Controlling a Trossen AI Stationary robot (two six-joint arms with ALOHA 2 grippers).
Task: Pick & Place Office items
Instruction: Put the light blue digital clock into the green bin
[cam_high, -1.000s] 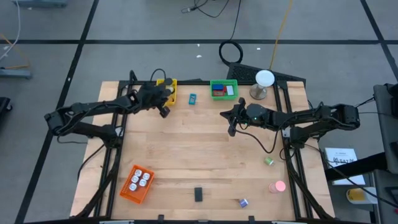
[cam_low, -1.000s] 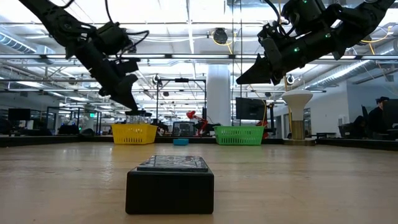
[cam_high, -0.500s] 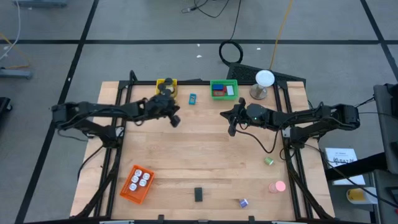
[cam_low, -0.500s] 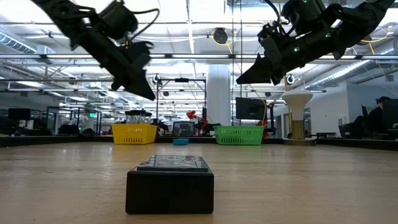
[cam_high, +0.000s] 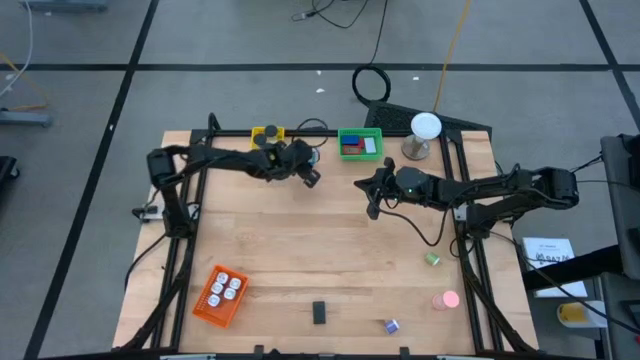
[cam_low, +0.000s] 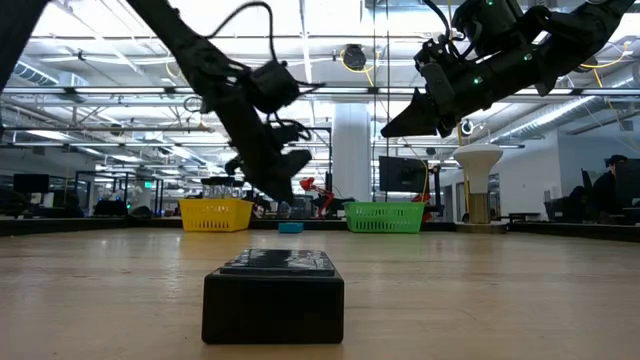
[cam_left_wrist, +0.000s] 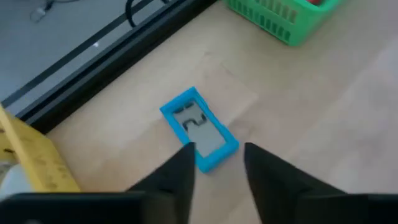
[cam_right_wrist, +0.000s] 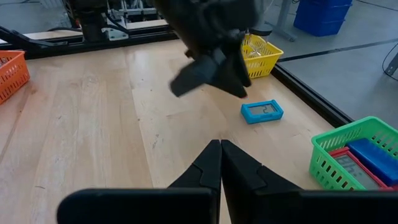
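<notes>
A blue rectangular piece with a grey window (cam_left_wrist: 199, 127) lies flat on the table between the yellow basket (cam_high: 267, 133) and the green basket (cam_high: 360, 143). My left gripper (cam_left_wrist: 217, 163) hovers open just above it, fingers near its one end, touching nothing; it also shows in the high view (cam_high: 311, 176) and the low view (cam_low: 278, 170). My right gripper (cam_high: 372, 205) waits shut in the air, mid-table, right of the blue piece (cam_right_wrist: 262, 111). The green basket holds red and blue blocks.
An orange basket (cam_high: 220, 295) with white bits stands near the left front. A black block (cam_high: 319, 312), a purple clip (cam_high: 390, 325), a pink round piece (cam_high: 446, 299) and a green clip (cam_high: 432, 258) lie toward the near edge. A white ball on a stand (cam_high: 425, 130) stands far right.
My left gripper has swung from beside the yellow basket toward the table's right, its arm stretching out, and now stands over the blue piece. The right arm has kept still.
</notes>
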